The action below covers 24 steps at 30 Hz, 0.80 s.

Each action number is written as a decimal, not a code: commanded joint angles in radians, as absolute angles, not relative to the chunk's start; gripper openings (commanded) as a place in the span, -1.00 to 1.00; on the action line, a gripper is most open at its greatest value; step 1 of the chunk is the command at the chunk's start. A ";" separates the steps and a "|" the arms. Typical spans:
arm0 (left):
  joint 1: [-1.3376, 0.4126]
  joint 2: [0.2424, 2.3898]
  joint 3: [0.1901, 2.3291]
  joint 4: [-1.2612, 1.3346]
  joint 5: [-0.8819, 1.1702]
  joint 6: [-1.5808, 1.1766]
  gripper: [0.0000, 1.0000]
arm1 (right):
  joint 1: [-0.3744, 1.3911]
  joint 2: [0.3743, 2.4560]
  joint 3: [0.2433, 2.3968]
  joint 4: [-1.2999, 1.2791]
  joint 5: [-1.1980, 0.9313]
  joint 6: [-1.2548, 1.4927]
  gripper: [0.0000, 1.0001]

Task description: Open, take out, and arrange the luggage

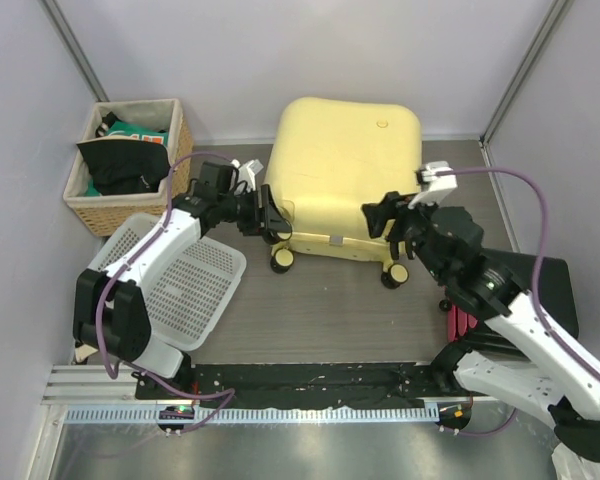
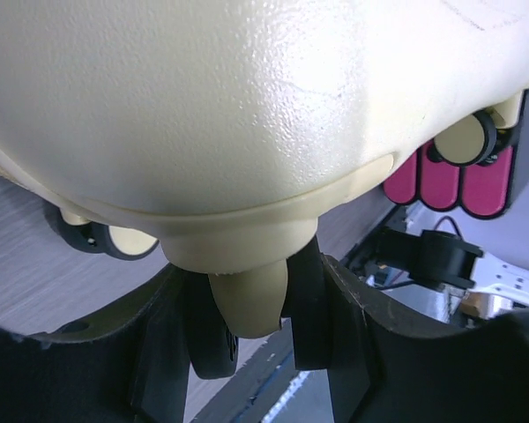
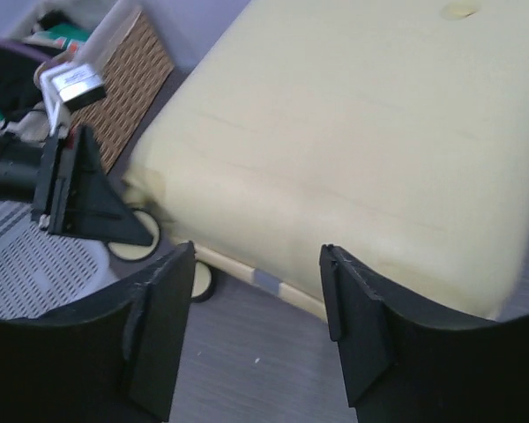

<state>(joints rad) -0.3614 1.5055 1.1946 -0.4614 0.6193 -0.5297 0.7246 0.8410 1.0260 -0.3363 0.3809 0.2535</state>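
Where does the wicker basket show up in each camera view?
Top external: wicker basket at upper left, left of the luggage.
Left wrist: not in it.
Right wrist: top left corner.
Shared landmark: the pale-yellow luggage, visible in all three views.

Pale-yellow luggage ahead of black left pincer; tan woven basket behind it; white perforated tray likewise behind; grey wood-grain tabletop below.

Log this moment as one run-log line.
stage: luggage closed, lying flat | left gripper: straddles tab at its near-left corner, grip unclear | right gripper: open, empty, by near-right edge
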 commanded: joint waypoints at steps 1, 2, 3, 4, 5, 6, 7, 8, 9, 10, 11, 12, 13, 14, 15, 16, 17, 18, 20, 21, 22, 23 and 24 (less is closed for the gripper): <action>-0.387 1.479 1.247 -0.155 0.896 -0.589 -1.00 | 0.797 1.061 0.958 -0.133 0.083 0.382 0.27; -0.384 1.477 1.241 -0.150 0.894 -0.591 -1.00 | 0.834 1.086 0.936 -0.076 0.100 0.402 0.27; -0.376 1.471 1.236 -0.146 0.894 -0.598 -1.00 | 0.879 1.106 0.914 -0.022 0.122 0.416 0.27; -0.371 1.462 1.227 -0.135 0.894 -0.607 -1.00 | 0.946 1.121 0.876 0.076 0.147 0.419 0.27; -0.365 1.453 1.204 -0.094 0.899 -0.621 -1.00 | 0.981 1.156 0.861 0.109 0.205 0.423 0.27; -0.353 1.448 1.189 -0.062 0.911 -0.665 -1.00 | 1.020 1.169 0.845 0.170 0.224 0.429 0.26; -0.348 1.440 1.160 -0.005 0.916 -0.687 -1.00 | 1.038 1.192 0.810 0.198 0.279 0.434 0.26; -0.344 1.439 1.148 0.035 0.922 -0.710 -1.00 | 1.045 1.199 0.789 0.222 0.303 0.442 0.26; -0.338 1.440 1.140 0.052 0.925 -0.728 -1.00 | 1.051 1.206 0.766 0.271 0.323 0.460 0.26; -0.337 1.446 1.126 0.066 0.934 -0.736 -1.00 | 1.051 1.209 0.715 0.296 0.345 0.471 0.25; -0.337 1.450 1.121 0.072 0.937 -0.738 -1.00 | 1.051 1.219 0.686 0.331 0.385 0.479 0.25; -0.336 1.453 1.112 0.087 0.943 -0.745 -1.00 | 1.051 1.229 0.660 0.406 0.403 0.494 0.24; -0.336 1.456 1.088 0.150 0.965 -0.791 -1.00 | 1.049 1.239 0.614 0.449 0.416 0.497 0.24; -0.334 1.459 1.072 0.200 0.979 -0.823 -1.00 | 1.051 1.276 0.597 0.497 0.426 0.503 0.22; -0.334 1.462 1.054 0.265 1.001 -0.868 -1.00 | 1.049 1.301 0.583 0.588 0.431 0.502 0.16; -0.334 1.462 1.022 0.384 1.023 -0.941 -1.00 | 1.049 1.334 0.571 0.633 0.433 0.488 0.13; -0.334 1.463 1.014 0.418 1.026 -0.962 -1.00 | 1.037 1.366 0.572 0.668 0.425 0.485 0.11; -0.334 1.465 1.009 0.425 1.026 -0.963 -1.00 | 1.028 1.429 0.581 0.723 0.382 0.485 0.10; -0.336 1.463 1.012 0.379 1.020 -0.930 -1.00 | 1.013 1.479 0.609 0.779 0.342 0.474 0.10; -0.336 1.463 1.009 0.368 1.019 -0.924 -1.00 | 1.011 1.520 0.623 0.826 0.336 0.469 0.10; -0.336 1.460 1.005 0.359 1.016 -0.920 -1.00 | 1.011 1.534 0.627 0.847 0.342 0.459 0.10; -0.336 1.460 1.003 0.356 1.012 -0.914 -1.00 | 1.008 1.546 0.632 0.860 0.351 0.459 0.10; -0.334 1.459 1.000 0.350 1.009 -0.908 -1.00 | 1.000 1.558 0.641 0.864 0.371 0.460 0.08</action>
